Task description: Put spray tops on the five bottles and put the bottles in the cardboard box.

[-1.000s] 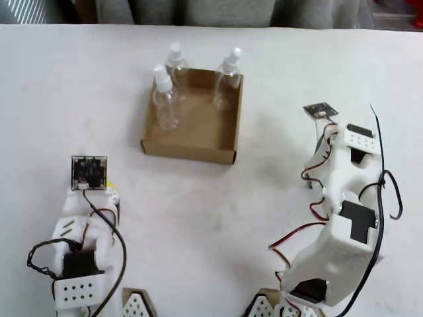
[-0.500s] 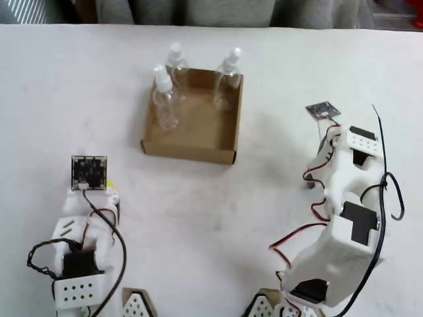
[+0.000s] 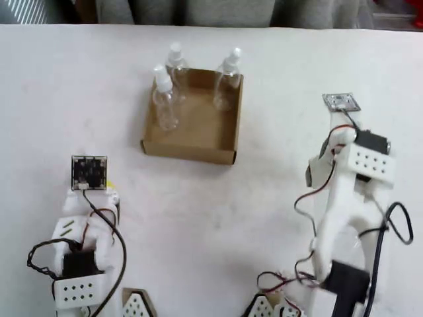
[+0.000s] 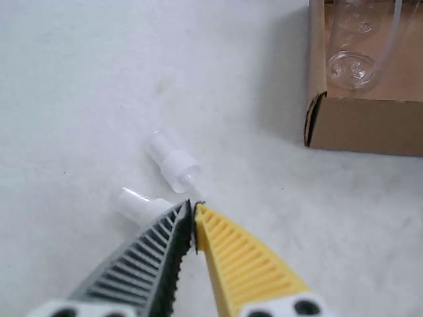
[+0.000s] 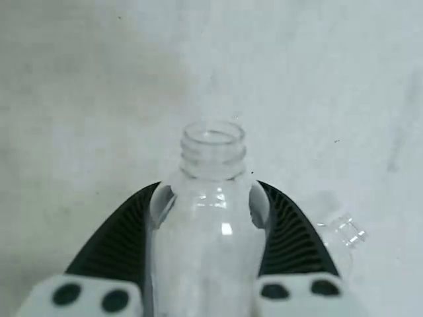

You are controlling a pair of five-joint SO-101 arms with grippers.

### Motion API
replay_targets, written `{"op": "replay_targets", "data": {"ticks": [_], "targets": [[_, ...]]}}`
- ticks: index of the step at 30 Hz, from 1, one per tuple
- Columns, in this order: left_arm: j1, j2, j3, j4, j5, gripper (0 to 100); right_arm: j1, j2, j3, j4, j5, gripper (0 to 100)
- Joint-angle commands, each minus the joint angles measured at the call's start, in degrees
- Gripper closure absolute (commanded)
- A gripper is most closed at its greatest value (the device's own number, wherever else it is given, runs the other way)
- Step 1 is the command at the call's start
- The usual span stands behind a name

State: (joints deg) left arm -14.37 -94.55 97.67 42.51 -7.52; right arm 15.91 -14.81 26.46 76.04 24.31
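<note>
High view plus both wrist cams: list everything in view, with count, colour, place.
cardboard box: one, brown, open top, mid-table
capped bottles: three, clear with white spray tops, upright in the box
loose spray tops: two, white, lying on the table just ahead of the left gripper
held bottle: one, clear, no top, between the right gripper's fingers
loose bottle: one, clear, no top, lying on the table beside the right gripper
table: one, white
left gripper: one, grey and yellow fingers, shut, empty
right gripper: one, black fingers, shut on the held bottle
</note>
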Motion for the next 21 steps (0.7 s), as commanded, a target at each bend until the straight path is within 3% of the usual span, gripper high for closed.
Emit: {"op": "replay_targets", "data": {"ticks": [1, 6, 21], "targets": [[0.57, -0.4, -0.35, 0.09, -0.53, 97, -1.19, -9.71, 6.51, -7.96, -3.96, 98.1], [0.48, -0.4, -0.35, 0.09, -0.53, 97, 0.75, -14.29, 16.88, -30.11, -9.05, 98.1], [0.4, -0.4, -0.35, 0.09, -0.53, 98, -2.86, -18.77, 36.31, -82.86, -9.85, 98.1]]}}
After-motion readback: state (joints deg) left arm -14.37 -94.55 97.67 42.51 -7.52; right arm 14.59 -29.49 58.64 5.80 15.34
